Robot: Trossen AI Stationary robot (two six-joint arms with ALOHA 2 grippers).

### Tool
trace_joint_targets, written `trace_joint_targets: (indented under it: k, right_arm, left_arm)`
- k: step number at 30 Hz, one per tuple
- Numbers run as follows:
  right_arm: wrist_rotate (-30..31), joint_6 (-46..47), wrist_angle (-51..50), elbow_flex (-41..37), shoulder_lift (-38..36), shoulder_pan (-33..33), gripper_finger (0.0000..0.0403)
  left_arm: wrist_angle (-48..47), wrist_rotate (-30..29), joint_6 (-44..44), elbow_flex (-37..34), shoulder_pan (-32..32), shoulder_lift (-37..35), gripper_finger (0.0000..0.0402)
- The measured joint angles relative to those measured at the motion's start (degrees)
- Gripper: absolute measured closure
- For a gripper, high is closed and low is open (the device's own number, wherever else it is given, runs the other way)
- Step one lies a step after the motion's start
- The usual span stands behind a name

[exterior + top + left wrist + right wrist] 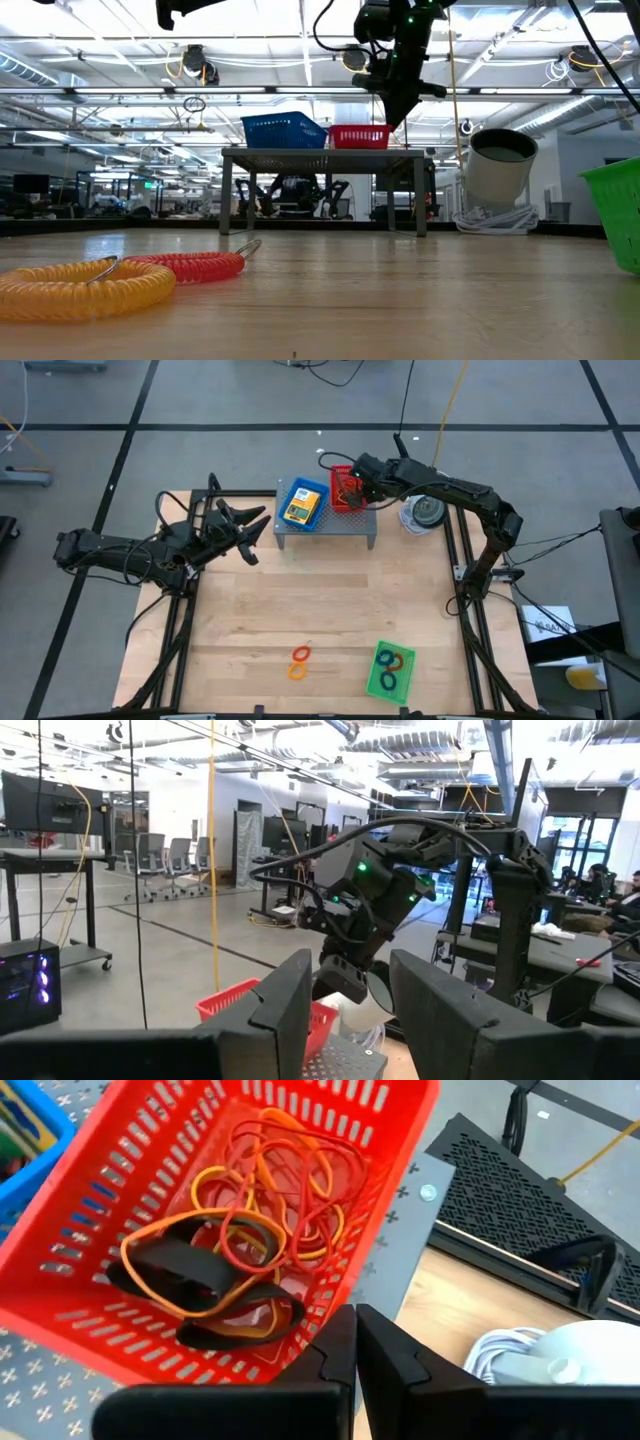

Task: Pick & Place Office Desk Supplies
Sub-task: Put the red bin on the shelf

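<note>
Blue tray (22, 1120) cut off at frame edge, green tray (615, 210) half out of view

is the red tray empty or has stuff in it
Not empty. The red tray on the grey shelf holds tangled rubber bands and dark pieces.

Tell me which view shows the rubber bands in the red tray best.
Right wrist view: it looks straight down into the red tray, so the rubber bands show clearly. The high view shows only a small tangle, the low view only the tray's side, and the left wrist view one corner.
</note>
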Motion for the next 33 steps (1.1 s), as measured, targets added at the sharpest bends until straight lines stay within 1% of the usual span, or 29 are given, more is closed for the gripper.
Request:
trace_joint_targets:
  k: [6,10,14,17,22,26,29,33]
  right_arm:
    - [0.2,-0.3,-1.3,0.0,0.0,0.2,0.0403]
    - [0.5,-1.6,-3.6,0.0,-0.7,-1.1,0.0403]
    - [0.7,-2.2,-3.2,0.0,-3.2,-2.9,0.0403]
    - [2.3,-2.8,-0.9,0.1,-5.2,-4.0,0.0403]
    - [1.8,-5.6,5.0,0.1,-5.5,-5.9,0.0403]
    - [-1.0,-6.6,12.5,0.1,-5.5,-7.5,0.0403]
    - [-1.3,-7.4,16.7,0.1,-5.5,-8.6,0.0403]
    - [-2.7,-8.5,19.1,0.1,-4.6,-10.3,0.0403]
  left_arm:
    - [0.0,0.6,0.0,0.0,0.0,0.0,0.0256]
    - [0.0,1.6,0.0,0.0,0.0,0.0,0.0256]
    - [0.0,1.6,0.0,0.0,0.0,0.0,0.0256]
    - [0.0,1.7,-0.1,0.0,0.0,0.0,0.0256]
    - [0.0,1.7,-0.2,0.0,0.0,0.0,0.0256]
    - [0.0,1.8,-0.3,0.0,0.0,0.0,0.0256]
    - [0.0,1.8,-2.0,0.0,0.0,0.0,0.0256]
    - [0.1,1.8,-3.3,0.0,0.0,0.0,0.0256]
